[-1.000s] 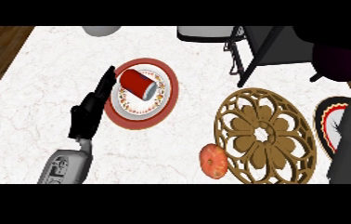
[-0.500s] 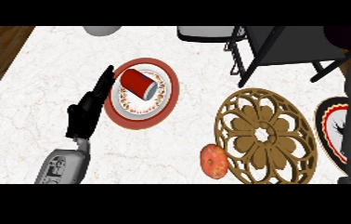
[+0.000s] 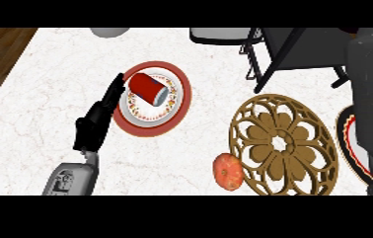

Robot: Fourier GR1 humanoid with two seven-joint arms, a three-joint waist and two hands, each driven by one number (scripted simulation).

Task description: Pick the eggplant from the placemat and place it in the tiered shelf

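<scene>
White marble counter (image 3: 189,59); left robot hand (image 3: 98,121) released, fingers straight beside red plate (image 3: 182,91). Right robot hand and eggplant not visible. Locate eggplant first, approach from above, then tiered shelf (image 3: 291,49)

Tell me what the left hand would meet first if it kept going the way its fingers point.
The left hand points up and slightly right. Its fingers already reach the plate's left rim, so it would probably meet the red can lying there first, though height is unclear.
</scene>
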